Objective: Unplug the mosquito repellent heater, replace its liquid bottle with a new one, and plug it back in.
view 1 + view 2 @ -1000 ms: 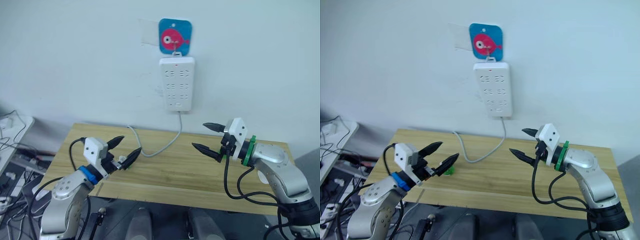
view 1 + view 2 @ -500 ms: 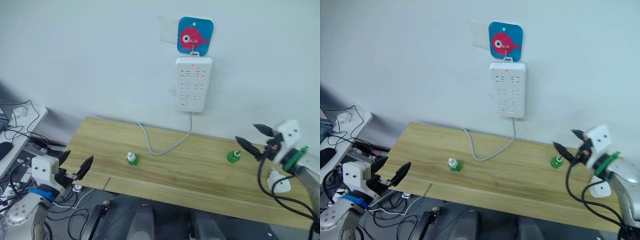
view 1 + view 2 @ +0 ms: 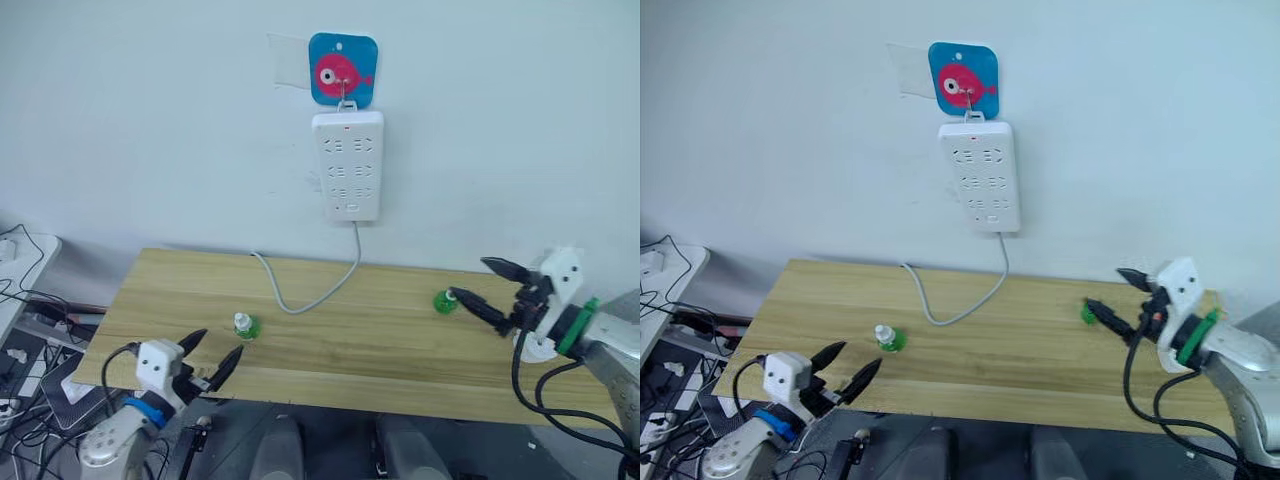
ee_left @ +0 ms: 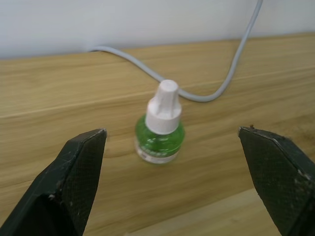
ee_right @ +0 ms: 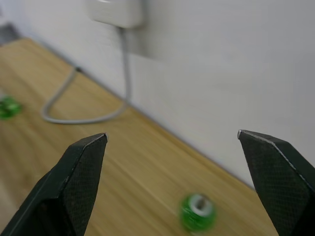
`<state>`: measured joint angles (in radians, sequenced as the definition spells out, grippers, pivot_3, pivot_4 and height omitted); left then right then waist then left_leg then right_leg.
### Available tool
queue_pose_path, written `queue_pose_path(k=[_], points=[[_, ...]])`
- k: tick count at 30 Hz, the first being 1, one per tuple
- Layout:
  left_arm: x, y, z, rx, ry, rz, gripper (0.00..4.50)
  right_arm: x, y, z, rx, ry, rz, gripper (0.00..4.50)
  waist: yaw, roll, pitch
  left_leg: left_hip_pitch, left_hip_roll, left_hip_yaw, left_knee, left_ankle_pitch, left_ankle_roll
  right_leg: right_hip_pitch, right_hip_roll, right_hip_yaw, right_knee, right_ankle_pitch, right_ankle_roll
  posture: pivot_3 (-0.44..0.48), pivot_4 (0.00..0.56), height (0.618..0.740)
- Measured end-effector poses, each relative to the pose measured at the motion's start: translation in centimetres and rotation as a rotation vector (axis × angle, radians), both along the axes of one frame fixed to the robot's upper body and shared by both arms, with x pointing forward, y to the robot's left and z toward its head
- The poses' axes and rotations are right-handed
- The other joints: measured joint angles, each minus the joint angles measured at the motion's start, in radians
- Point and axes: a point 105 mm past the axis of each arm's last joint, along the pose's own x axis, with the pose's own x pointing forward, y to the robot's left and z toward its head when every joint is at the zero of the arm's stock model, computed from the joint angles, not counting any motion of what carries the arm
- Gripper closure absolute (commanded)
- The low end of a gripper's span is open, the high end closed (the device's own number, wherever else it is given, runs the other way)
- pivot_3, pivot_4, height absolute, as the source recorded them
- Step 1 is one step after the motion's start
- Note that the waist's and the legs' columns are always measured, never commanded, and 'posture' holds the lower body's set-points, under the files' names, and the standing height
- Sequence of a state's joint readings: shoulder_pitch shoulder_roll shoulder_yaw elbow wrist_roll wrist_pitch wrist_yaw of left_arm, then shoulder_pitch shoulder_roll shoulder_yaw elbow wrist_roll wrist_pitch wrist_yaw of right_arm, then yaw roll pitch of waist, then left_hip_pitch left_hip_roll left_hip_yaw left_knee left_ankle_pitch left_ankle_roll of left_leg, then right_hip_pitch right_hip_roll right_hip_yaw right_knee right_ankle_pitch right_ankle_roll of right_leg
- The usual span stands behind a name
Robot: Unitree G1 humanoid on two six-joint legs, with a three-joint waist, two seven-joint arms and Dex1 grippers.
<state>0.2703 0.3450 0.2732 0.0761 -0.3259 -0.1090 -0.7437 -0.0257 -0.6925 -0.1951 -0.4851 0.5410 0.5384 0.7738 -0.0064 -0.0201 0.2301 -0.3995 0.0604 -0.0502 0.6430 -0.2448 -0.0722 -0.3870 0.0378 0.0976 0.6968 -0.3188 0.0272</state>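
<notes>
The mosquito repellent heater [image 3: 535, 349] lies on the table at the far right, mostly hidden behind my right arm. A green liquid bottle with a white cap [image 3: 243, 326] stands left of the middle. Another green bottle, uncapped [image 3: 443, 302], stands to the right. My left gripper [image 3: 210, 355] is open at the table's front edge, just short of the capped bottle [image 4: 160, 130], which sits centred between its fingers in the left wrist view. My right gripper [image 3: 480, 285] is open and empty, its lower fingertip close by the uncapped bottle [image 5: 197, 212].
A white power strip [image 3: 347, 165] hangs on the wall from a blue fish hook [image 3: 342, 70], all its sockets free. Its grey cable [image 3: 300, 295] loops onto the wooden table [image 3: 380, 340]. Cables and gear lie on the floor to the left [image 3: 25, 330].
The camera has shifted. My left gripper has come down to the front edge by the capped bottle. My right gripper stays open near the uncapped bottle.
</notes>
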Motion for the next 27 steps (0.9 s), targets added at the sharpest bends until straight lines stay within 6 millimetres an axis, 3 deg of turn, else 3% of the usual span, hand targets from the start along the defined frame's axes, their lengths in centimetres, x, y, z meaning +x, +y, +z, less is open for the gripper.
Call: queue_pose_path(k=[4,10,17,26,27], points=[[0.5,0.1,-1.4,0.012,-0.001,0.066,0.00,-0.8,4.5,1.5,-0.009,-0.020,0.257,0.05,0.002,-0.001,0.010,-0.001,0.000,-0.001,0.000,0.000,0.000,0.000,0.000,-0.001,-0.001,0.000,0.000,0.084,0.260,0.740],[2.2,0.0,-2.9,0.001,-0.027,0.129,0.00,-1.1,7.4,2.0,0.021,0.014,0.399,0.05,0.015,-0.003,0.018,-0.002,-0.001,-0.002,0.000,0.000,0.000,0.000,-0.001,-0.003,-0.001,0.003,-0.005,0.117,0.275,0.740],[3.7,-1.2,-4.5,-0.043,-0.030,0.123,0.00,-0.2,7.5,2.6,0.036,0.070,0.397,0.05,0.015,-0.006,0.024,-0.002,-0.001,-0.002,0.000,0.000,0.000,-0.001,-0.001,-0.003,0.000,0.003,-0.005,0.107,0.276,0.740],[5.6,-2.7,-4.4,-0.030,-0.084,0.093,0.00,0.2,7.1,3.7,0.003,0.083,0.400,0.05,0.011,-0.005,0.026,-0.002,-0.001,-0.003,-0.001,0.000,0.000,-0.001,-0.001,-0.003,0.000,0.003,-0.004,0.087,0.267,0.740],[6.0,-2.9,-4.4,-0.021,-0.089,0.097,0.19,0.2,7.1,4.0,-0.006,0.086,0.402,0.01,0.009,-0.005,0.026,-0.002,-0.001,-0.003,0.000,0.000,0.000,0.000,-0.001,-0.004,0.000,0.003,-0.004,0.087,0.267,0.740]])
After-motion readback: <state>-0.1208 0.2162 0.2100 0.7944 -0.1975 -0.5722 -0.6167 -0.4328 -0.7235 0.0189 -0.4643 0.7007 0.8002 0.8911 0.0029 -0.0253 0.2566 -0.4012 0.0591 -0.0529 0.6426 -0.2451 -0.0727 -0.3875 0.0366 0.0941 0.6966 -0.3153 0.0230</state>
